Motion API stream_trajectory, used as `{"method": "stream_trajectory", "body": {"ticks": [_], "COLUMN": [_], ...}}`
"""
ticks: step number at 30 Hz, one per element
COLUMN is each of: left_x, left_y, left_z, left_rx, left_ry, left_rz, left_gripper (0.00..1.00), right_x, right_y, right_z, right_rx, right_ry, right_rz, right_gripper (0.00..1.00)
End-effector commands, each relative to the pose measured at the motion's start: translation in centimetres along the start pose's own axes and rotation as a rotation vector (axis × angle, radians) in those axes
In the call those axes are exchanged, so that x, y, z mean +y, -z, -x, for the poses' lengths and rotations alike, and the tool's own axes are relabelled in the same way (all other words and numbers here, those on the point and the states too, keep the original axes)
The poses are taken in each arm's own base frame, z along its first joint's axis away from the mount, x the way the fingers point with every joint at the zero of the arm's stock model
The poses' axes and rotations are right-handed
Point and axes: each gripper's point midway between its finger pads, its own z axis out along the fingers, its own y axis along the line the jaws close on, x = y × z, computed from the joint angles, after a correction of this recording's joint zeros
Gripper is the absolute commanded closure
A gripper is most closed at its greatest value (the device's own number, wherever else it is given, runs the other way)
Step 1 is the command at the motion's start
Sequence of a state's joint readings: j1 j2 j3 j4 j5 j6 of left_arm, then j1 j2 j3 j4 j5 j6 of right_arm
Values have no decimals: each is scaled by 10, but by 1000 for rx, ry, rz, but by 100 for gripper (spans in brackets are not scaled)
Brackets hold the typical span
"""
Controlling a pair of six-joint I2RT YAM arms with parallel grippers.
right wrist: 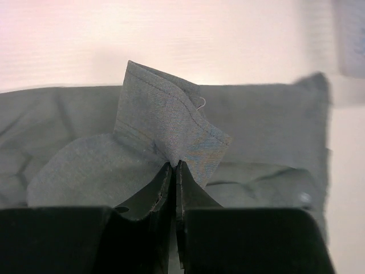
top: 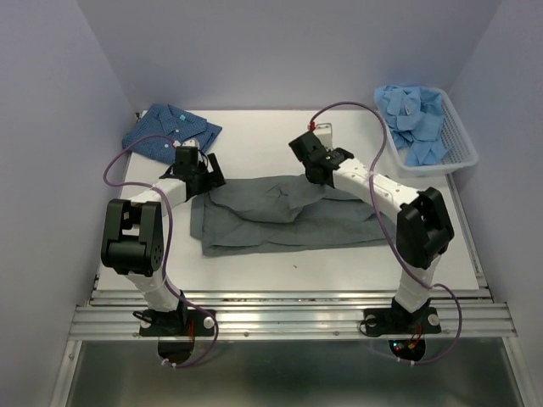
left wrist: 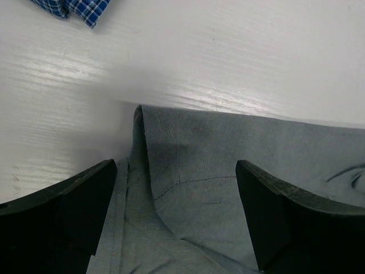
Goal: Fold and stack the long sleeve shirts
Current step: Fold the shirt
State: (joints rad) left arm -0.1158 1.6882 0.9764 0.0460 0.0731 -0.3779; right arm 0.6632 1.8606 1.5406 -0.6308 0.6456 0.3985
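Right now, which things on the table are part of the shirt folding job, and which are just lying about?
Job:
grey shirt, pinched by the right end effector
blue checked shirt, far left
light blue shirts, far right

Just lying about:
white basket holding the light blue shirts

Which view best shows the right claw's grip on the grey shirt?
Right wrist: the right claw is shut on a grey shirt fold. Top external hides the pinch under the right arm; left wrist shows only another edge.
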Motion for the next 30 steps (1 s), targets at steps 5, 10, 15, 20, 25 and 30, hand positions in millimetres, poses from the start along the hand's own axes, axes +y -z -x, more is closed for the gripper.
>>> {"method": "stream_trajectory", "body": {"ticks": [5, 10, 15, 20, 25, 30], "left_x": [-10, -12, -16, -18, -19, -21], "left_y": [12, 16, 20, 23, 26, 29], "left_z": [29, 33, 40, 46, 48, 47], "left_rx": [-70, -81, -98, -112, -121, -128], "left_ry": [-7, -11, -17, -24, -27, -21], "left_rz": [-17, -25, -34, -39, -43, -57], "left_gripper": [1, 1, 1, 1, 1, 1], "right_x": [-94, -103, -95, -63, -39, -43], "right_y": [53, 75, 97, 109, 96, 77], "right_z": [28, 32, 43, 45, 19, 15], "right_rx": [-84, -47, -1, 64, 177, 226], "right_ry": [-67, -40, -6, 1, 20, 23], "right_rz": [-304, -273, -152, 52, 116, 49], "right_gripper": [93, 93, 93, 91, 90, 88]}}
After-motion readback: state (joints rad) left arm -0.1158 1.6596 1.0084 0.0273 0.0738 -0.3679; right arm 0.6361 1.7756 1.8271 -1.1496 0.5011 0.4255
